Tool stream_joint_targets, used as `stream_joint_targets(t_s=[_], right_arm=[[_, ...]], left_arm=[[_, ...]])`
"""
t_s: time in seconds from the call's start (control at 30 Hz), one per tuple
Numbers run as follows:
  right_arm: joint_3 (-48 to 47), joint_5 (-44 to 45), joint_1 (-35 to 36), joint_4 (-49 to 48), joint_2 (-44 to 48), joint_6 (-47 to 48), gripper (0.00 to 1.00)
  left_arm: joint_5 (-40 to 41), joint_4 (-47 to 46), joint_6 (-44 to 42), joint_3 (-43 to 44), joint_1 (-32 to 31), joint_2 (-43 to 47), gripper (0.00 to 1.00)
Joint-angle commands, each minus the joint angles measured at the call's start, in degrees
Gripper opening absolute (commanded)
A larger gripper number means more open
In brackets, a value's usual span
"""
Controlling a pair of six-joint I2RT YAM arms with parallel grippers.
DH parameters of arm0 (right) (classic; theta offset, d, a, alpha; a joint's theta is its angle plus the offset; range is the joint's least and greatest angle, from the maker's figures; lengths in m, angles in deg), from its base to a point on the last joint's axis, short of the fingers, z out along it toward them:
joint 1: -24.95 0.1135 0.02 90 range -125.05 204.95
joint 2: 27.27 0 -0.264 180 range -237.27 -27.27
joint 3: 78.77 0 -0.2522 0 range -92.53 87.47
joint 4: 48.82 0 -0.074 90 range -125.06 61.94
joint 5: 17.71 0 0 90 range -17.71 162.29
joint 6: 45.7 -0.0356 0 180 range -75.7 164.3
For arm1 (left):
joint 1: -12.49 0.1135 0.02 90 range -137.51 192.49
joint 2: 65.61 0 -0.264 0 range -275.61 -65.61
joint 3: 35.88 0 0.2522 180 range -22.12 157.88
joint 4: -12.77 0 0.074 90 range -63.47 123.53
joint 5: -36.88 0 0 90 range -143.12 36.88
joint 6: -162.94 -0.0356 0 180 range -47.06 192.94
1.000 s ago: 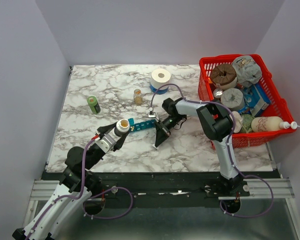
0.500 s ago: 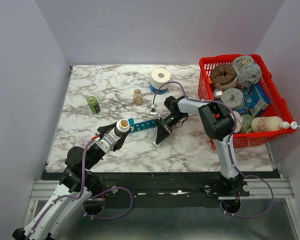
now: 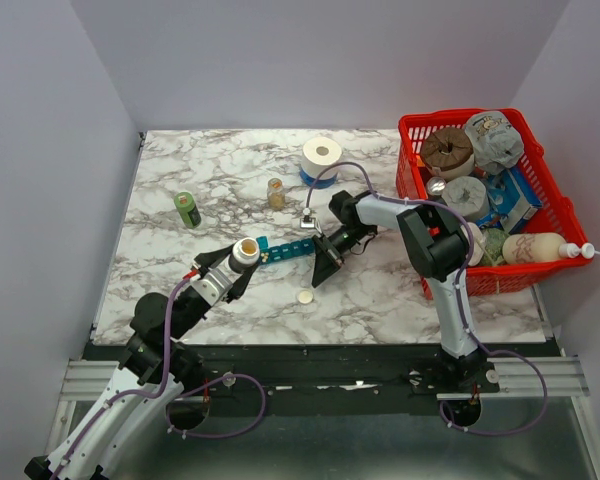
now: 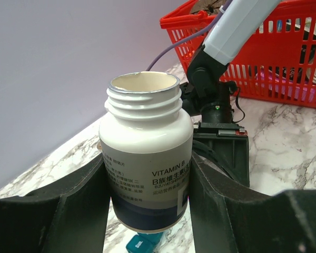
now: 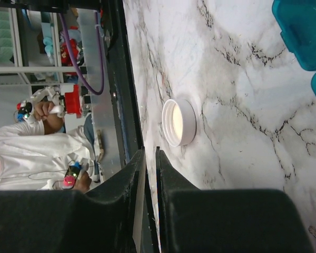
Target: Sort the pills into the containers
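My left gripper (image 3: 238, 262) (image 4: 147, 176) is shut on an open white vitamin B bottle (image 3: 245, 251) (image 4: 146, 158), held upright with its cap off. From above, tan contents show in its mouth; single pills cannot be made out. The teal containers strip (image 3: 285, 249) (image 4: 142, 243) (image 5: 303, 31) lies just right of the bottle. The white bottle cap (image 3: 305, 297) (image 5: 179, 122) rests upside down on the marble. My right gripper (image 3: 321, 273) (image 5: 150, 153) hovers just beyond the cap, its jaws a narrow slit apart with nothing between them.
A red mesh basket (image 3: 412, 178) full of items stands at the right, a white bottle (image 3: 545, 247) lying at its front. A tape roll (image 3: 322, 153), a small amber jar (image 3: 276, 192) and a green can (image 3: 188, 209) stand further back.
The white cap has dropped out of the right gripper onto the marble near the front. Its jaws have parted slightly. The left gripper and bottle have not moved.
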Motion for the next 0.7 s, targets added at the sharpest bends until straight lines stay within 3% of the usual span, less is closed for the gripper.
stream_joint_targets(t_s=[0.0, 0.23, 0.4, 0.5, 0.53, 0.67], right_arm=[[-1.70, 0.76, -0.24, 1.00, 0.57, 2.02, 0.22], [-0.74, 3.31, 1.15, 0.29, 8.22, 8.25, 0.28], [-0.56, 9.02, 3.53, 1.87, 13.05, 19.50, 0.35], [-2.66, 11.66, 3.97, 5.12, 17.00, 26.97, 0.45], [-3.28, 12.53, 3.98, 6.17, 18.23, 28.55, 0.55], [-5.74, 17.54, 3.98, 4.78, 28.14, 35.05, 0.75]], left_arm=[[-0.96, -1.33, 0.52, 1.82, 0.25, -0.09, 0.00], [-1.22, -1.42, 0.60, 1.82, 0.25, -0.27, 0.00], [-1.31, -1.51, 0.87, 1.65, 0.16, -0.18, 0.00], [-2.36, -1.95, 1.57, 1.38, 0.25, -0.61, 0.00], [-3.49, -2.38, 1.92, 1.38, 0.25, -0.96, 0.00], [-6.74, -3.35, 3.68, 1.38, 0.25, -4.73, 0.00]])
